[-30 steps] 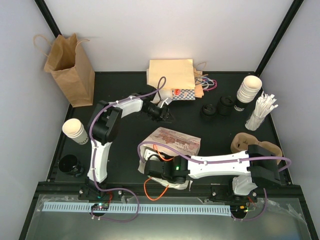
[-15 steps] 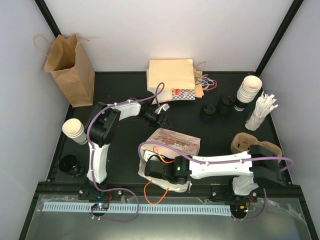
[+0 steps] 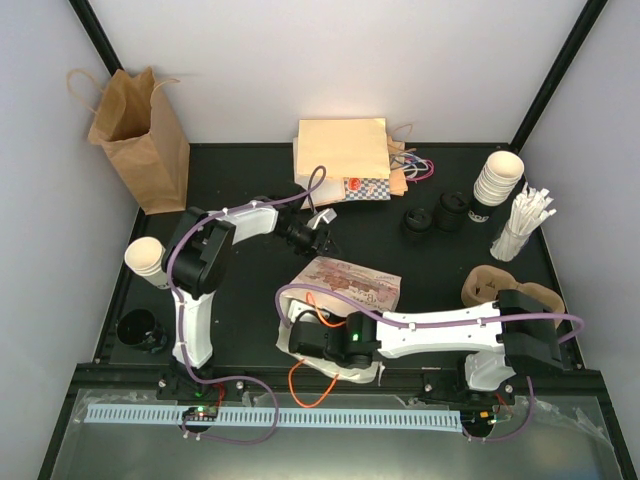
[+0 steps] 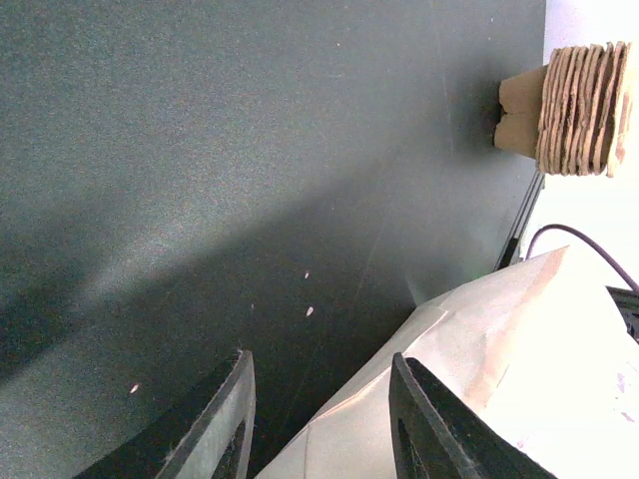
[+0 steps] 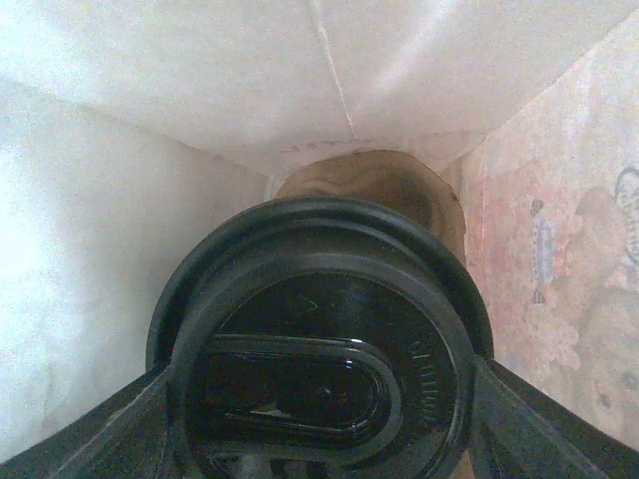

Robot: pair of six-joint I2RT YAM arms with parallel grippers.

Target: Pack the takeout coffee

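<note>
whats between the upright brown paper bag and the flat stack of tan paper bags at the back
Only bare black tabletop lies between the upright brown paper bag and the flat tan bag stack; the top view shows it.

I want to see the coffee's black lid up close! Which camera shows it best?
The right wrist view: the black lid fills the picture, inside the paper bag. From the top view the right arm hides it. The left wrist view shows the bag's outside, no lid.
</note>
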